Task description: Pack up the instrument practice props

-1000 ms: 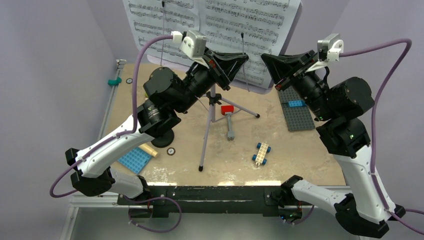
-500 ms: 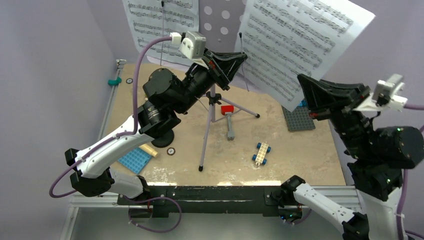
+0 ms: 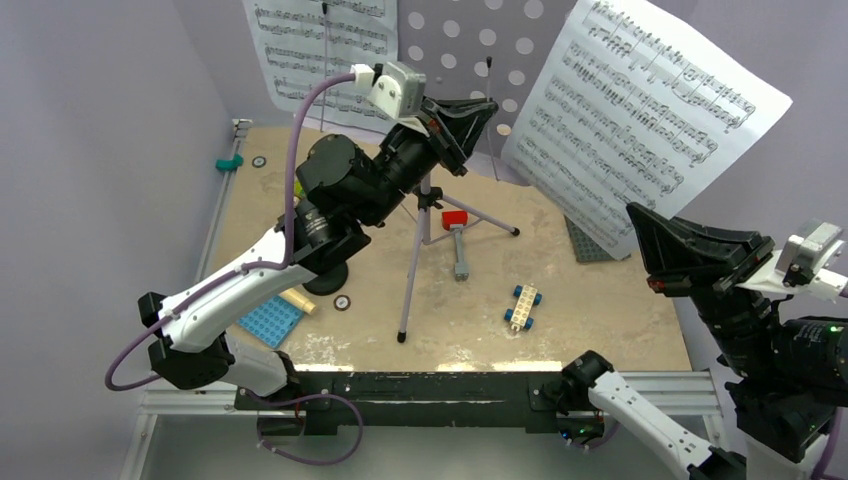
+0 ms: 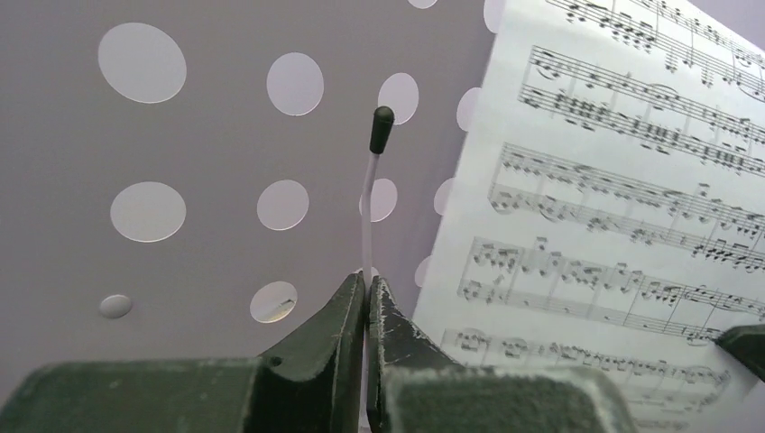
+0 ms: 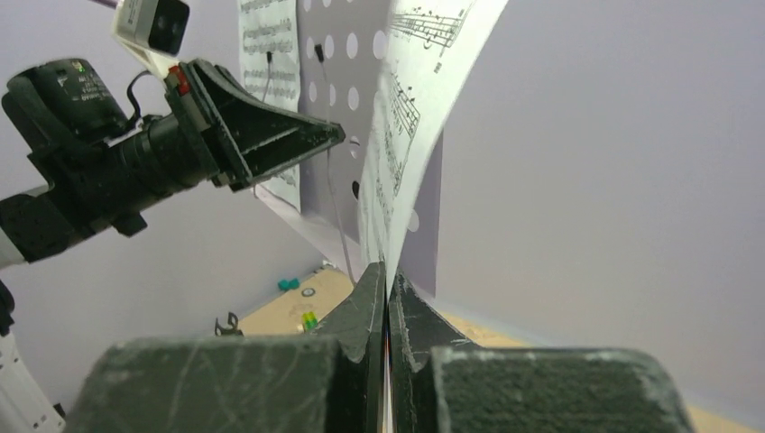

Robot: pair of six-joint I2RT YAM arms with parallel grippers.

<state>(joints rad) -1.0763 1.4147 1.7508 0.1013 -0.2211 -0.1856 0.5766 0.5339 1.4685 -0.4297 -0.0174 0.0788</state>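
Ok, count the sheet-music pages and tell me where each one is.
2. One page hangs on the left side of the music stand; the other page is off it, pinched in the right gripper. More may be stacked behind either.

Soft, even light; left tool point(image 4: 365, 293) blurs up close (faint shadows).

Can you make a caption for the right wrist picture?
Right claw pinches a sheet-music page beside the lilac music stand.
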